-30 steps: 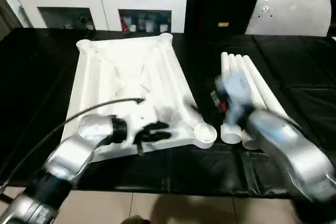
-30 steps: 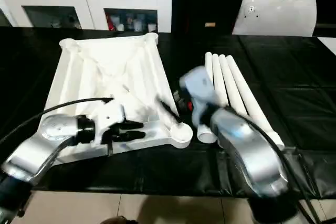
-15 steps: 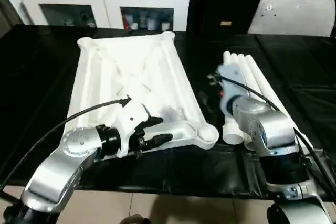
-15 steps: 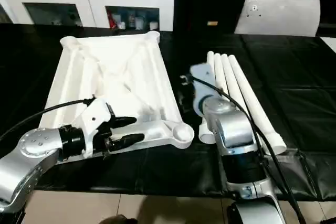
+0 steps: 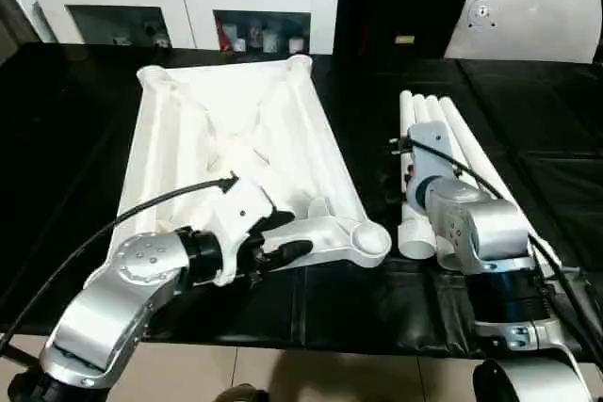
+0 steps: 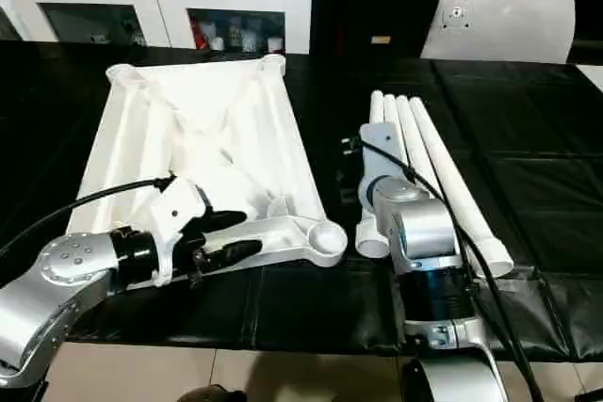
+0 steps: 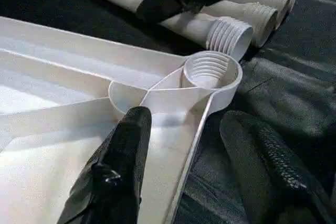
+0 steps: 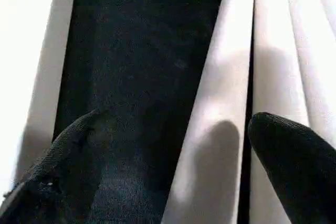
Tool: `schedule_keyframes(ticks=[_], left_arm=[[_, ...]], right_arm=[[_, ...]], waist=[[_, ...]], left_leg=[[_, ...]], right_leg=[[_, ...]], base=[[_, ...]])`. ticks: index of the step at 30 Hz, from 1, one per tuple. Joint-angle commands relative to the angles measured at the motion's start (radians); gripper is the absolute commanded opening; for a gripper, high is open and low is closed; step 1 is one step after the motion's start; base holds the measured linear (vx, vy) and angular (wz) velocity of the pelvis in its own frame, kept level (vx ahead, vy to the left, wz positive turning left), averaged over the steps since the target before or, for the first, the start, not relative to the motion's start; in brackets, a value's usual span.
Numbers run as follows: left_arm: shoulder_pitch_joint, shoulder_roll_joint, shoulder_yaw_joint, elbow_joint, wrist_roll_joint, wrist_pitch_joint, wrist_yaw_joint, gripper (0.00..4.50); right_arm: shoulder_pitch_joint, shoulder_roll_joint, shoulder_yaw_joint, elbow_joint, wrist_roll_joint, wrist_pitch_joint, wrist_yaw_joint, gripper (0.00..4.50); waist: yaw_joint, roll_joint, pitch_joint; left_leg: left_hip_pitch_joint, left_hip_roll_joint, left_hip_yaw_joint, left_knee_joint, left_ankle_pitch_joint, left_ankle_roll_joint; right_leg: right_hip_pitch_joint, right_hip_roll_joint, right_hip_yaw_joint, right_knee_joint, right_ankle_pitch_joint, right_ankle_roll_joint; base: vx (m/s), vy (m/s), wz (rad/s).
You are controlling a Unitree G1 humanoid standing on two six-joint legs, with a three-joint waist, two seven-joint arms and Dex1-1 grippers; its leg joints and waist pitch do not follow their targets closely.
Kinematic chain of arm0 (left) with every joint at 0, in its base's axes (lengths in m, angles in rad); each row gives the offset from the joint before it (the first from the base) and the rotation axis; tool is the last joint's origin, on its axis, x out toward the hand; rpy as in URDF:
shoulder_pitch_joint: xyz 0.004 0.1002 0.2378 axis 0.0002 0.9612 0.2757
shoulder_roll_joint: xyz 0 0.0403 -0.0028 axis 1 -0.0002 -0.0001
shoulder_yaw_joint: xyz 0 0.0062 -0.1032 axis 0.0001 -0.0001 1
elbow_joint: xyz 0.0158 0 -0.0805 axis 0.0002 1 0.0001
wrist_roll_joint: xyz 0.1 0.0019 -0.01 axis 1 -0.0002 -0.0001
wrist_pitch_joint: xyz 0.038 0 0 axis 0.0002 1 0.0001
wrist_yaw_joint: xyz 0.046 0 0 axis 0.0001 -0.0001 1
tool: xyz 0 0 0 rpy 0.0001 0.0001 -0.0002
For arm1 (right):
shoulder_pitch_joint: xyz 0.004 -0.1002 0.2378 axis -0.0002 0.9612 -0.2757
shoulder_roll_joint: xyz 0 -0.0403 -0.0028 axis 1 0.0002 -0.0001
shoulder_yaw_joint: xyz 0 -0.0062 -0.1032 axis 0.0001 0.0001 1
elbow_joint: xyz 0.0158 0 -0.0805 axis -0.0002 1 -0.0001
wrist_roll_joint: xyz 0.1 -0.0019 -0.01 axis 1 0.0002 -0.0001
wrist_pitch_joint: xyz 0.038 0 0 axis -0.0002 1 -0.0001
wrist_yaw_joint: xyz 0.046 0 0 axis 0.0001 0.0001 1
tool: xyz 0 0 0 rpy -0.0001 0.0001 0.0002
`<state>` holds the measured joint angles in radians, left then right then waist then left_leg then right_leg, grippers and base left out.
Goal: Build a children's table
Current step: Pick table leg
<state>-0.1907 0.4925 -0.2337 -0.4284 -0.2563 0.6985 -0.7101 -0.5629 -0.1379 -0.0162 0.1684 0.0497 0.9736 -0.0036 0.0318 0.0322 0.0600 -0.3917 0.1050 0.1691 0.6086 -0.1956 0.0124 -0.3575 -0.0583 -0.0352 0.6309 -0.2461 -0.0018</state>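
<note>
The white table top (image 5: 236,138) lies upside down on the black cloth, ribbed underside up, with a threaded corner socket (image 7: 210,69) at its near right corner. Four white legs (image 5: 452,157) lie side by side to its right, threaded ends (image 7: 231,35) toward me. My left gripper (image 7: 186,119) is open and straddles the top's front rim just short of that socket, one finger (image 7: 126,150) inside the rim and the other over the cloth. My right gripper (image 8: 178,124) is open and points down over the leftmost leg (image 8: 210,129), one finger on each side of it.
A white cabinet with glass doors (image 5: 188,7) stands behind the work surface, and a flat white board (image 5: 528,25) leans at the back right. Black cloth (image 5: 75,120) covers the surface; its front edge (image 5: 311,341) runs above the tiled floor.
My right arm has swung in from a blurred, higher pose and now stands still with its gripper over the leftmost leg. My left gripper has slid a little along the front rim toward the corner socket.
</note>
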Motion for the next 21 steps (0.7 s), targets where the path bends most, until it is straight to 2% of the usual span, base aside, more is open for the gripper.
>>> schedule_keyframes(ticks=[1, 7, 11, 15, 16, 17, 19, 20, 21], left_arm=[[-0.008, 0.005, 0.000, -0.018, 0.004, 0.016, 0.009, 2.45], [-0.008, 0.008, -0.005, -0.022, 0.003, 0.025, 0.013, 2.45], [-0.015, 0.008, -0.013, -0.019, 0.002, 0.027, 0.016, 2.45], [-0.018, 0.011, -0.016, -0.019, 0.002, 0.029, 0.013, 2.45], [-0.019, 0.012, -0.018, -0.021, 0.002, 0.030, 0.013, 2.45], [-0.019, 0.011, -0.018, -0.023, 0.001, 0.031, 0.013, 2.45], [-0.020, 0.009, -0.018, -0.025, -0.002, 0.032, 0.013, 2.45], [-0.020, 0.008, -0.020, -0.024, 0.000, 0.030, 0.014, 2.45], [-0.020, 0.007, -0.021, -0.023, 0.000, 0.028, 0.015, 2.45]], right_arm=[[-0.017, 0.002, -0.017, 0.013, 0.003, 0.009, -0.007, 4.50], [-0.028, 0.009, -0.021, 0.040, -0.001, 0.020, -0.008, 4.50], [-0.036, 0.016, -0.025, 0.070, 0.016, 0.065, 0.011, 4.50], [-0.042, 0.025, -0.048, 0.087, 0.034, 0.105, 0.016, 4.50], [-0.045, 0.027, -0.057, 0.093, 0.036, 0.113, 0.013, 4.50], [-0.048, 0.028, -0.066, 0.100, 0.040, 0.120, 0.013, 4.50], [-0.056, 0.028, -0.081, 0.112, 0.049, 0.136, 0.015, 4.50], [-0.057, 0.028, -0.085, 0.115, 0.052, 0.139, 0.016, 4.50], [-0.058, 0.029, -0.087, 0.117, 0.053, 0.142, 0.018, 4.50]], waist=[[-0.003, -0.002, -0.060], [-0.003, -0.004, -0.062], [-0.002, -0.004, -0.063], [-0.002, -0.005, -0.062], [-0.002, -0.009, -0.063], [-0.001, -0.005, -0.062], [-0.001, -0.005, -0.063], [-0.003, -0.010, -0.063], [-0.001, -0.009, -0.064]], left_leg=[[0.031, 0.113, -0.044, -0.081, -0.124, -0.064], [0.030, 0.112, -0.042, -0.078, -0.104, -0.055], [0.030, 0.113, -0.043, -0.077, -0.100, -0.047], [0.030, 0.113, -0.043, -0.077, -0.106, -0.049], [0.030, 0.114, -0.042, -0.078, -0.103, -0.048], [0.031, 0.114, -0.042, -0.078, -0.103, -0.051], [0.032, 0.113, -0.042, -0.077, -0.100, -0.056], [0.031, 0.113, -0.041, -0.078, -0.097, -0.054], [0.031, 0.113, -0.041, -0.077, -0.094, -0.054]], right_leg=[[0.022, -0.097, 0.055, -0.062, 0.002, -0.226], [0.024, -0.100, 0.055, -0.061, 0.018, -0.229], [0.026, -0.099, 0.054, -0.060, 0.015, -0.232], [0.026, -0.099, 0.054, -0.060, 0.003, -0.234], [0.025, -0.098, 0.054, -0.060, 0.006, -0.231], [0.023, -0.098, 0.053, -0.060, 0.002, -0.231], [0.024, -0.098, 0.053, -0.059, 0.009, -0.231], [0.025, -0.098, 0.053, -0.059, 0.011, -0.231], [0.025, -0.099, 0.053, -0.058, 0.012, -0.232]], base=[[0.000, 0.000, 0.00], [0.000, 0.000, 0.00], [0.000, 0.000, 0.00], [0.000, 0.000, 0.00], [0.000, 0.000, 0.00], [0.000, 0.000, 0.00], [0.000, 0.000, 0.00], [0.000, 0.000, 0.00], [0.000, 0.000, 0.00]])
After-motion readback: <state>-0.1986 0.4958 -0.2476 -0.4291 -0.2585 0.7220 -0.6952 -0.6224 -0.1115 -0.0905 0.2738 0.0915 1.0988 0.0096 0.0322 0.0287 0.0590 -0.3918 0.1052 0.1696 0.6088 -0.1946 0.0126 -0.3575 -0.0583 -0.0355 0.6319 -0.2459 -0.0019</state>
